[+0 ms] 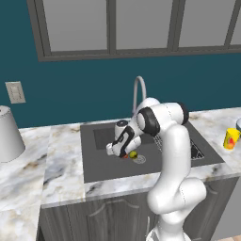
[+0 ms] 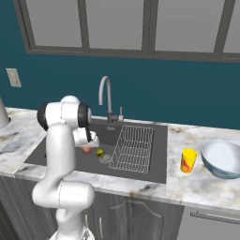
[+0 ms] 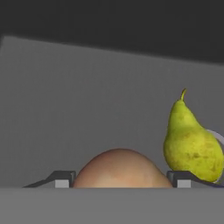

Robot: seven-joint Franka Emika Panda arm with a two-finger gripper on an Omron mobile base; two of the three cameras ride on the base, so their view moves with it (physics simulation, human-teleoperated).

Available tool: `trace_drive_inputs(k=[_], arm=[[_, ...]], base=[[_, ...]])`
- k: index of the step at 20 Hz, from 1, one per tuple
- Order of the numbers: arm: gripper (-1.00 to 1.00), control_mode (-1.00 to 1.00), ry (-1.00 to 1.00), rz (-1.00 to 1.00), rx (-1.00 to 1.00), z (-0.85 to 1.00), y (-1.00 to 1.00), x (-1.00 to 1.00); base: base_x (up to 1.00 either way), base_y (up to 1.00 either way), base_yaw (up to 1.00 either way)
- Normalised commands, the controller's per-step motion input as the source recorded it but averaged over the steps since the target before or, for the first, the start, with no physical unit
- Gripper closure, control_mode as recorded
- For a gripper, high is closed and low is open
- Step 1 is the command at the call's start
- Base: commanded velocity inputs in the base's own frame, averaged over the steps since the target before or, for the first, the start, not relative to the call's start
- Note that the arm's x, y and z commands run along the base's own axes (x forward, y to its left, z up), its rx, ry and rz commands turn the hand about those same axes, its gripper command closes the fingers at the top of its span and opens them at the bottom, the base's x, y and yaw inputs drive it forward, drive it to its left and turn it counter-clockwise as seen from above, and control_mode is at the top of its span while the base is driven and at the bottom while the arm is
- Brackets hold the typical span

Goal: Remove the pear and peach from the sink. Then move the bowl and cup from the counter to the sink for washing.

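Down in the dark grey sink (image 1: pixel 101 164) (image 2: pixel 56 154), my gripper (image 1: pixel 123 152) (image 2: pixel 86 147) (image 3: pixel 122 179) is shut on the reddish peach (image 1: pixel 124 156) (image 2: pixel 86 150) (image 3: pixel 120 168), which fills the gap between both fingertips. The yellow-green pear (image 1: pixel 133 154) (image 2: pixel 100 153) (image 3: pixel 190 144) lies on its side just beside it, by the round drain, apart from the fingers. On the marble counter (image 1: pixel 61 174) (image 2: pixel 197 187) right of the sink stand the yellow cup (image 1: pixel 231 138) (image 2: pixel 188 161) and the pale bowl (image 2: pixel 222 157).
A wire rack (image 2: pixel 133 147) fills the sink's right part. The curved steel faucet (image 1: pixel 139 89) (image 2: pixel 107 96) rises behind the basin. A large grey-white upturned vessel (image 1: pixel 8 134) stands on the counter far left. The dark sink wall is close ahead in the hand view.
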Motion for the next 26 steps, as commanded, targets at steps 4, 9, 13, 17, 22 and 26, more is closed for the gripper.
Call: trace_drive_inputs(k=[4, 9, 13, 17, 22, 26], arm=[[1.0, -1.0, -0.03, 0.0, 0.01, 0.3, 0.0, -0.18], [1.0, -1.0, 0.0, 0.0, 0.02, 0.3, 0.0, -0.18], [1.0, -1.0, -0.01, 0.0, 0.03, 0.34, 0.0, -0.12], [1.0, -1.0, 0.0, 0.0, 0.02, 0.35, 0.0, -0.1], [1.0, -1.0, -0.02, 0.0, 0.0, 0.34, 0.0, -0.11], [1.0, -1.0, -0.01, 0.0, 0.0, 0.34, 0.0, -0.1]], base=[[0.0, 0.0, 0.0], [0.0, 0.0, 0.0], [0.0, 0.0, 0.0], [0.0, 0.0, 0.0], [0.0, 0.0, 0.0], [0.0, 0.0, 0.0]])
